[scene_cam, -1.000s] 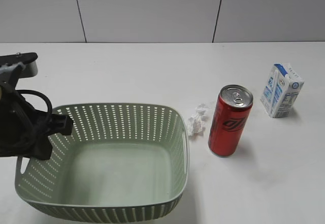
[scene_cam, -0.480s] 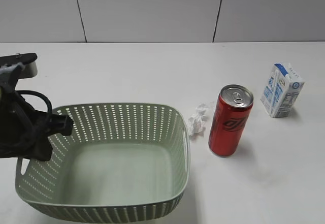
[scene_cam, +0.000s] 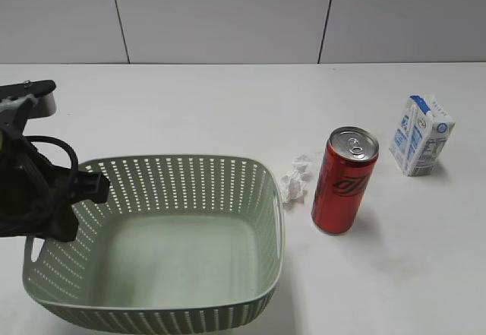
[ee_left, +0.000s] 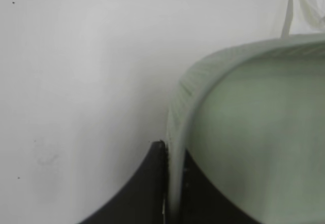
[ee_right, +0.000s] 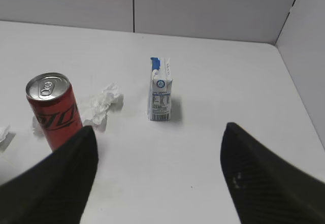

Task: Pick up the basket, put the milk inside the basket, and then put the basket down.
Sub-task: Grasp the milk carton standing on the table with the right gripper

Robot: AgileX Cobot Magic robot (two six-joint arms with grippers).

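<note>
Our left end effector [ee_left: 170, 193] pinches the left wall of the basket [scene_cam: 163, 236], one finger outside and one inside the rim, as the left wrist view shows. The basket still sits level on the table, so we judge any lift would be from a single hold at one end. That is the main hazard: the long basket extends off to the right of the left end effector, and its thin slotted wall could flex or slide between the fingers, letting the far end droop or swing.

Just beyond the basket's right wall lie a tissue [scene_cam: 296, 179] and then the can [scene_cam: 344, 181]. If the basket swings that way, it may clip the can and topple it.

Our right end effector [ee_right: 157, 183] is spread wide and empty, hovering above the bench [scene_cam: 228, 99]. The milk [ee_right: 161, 90] stands upright ahead of it, between the lines of its fingers, with the can off to the left. We think a drift leftward on the approach could brush the can, and a tip-only grip could knock the narrow carton over.
</note>
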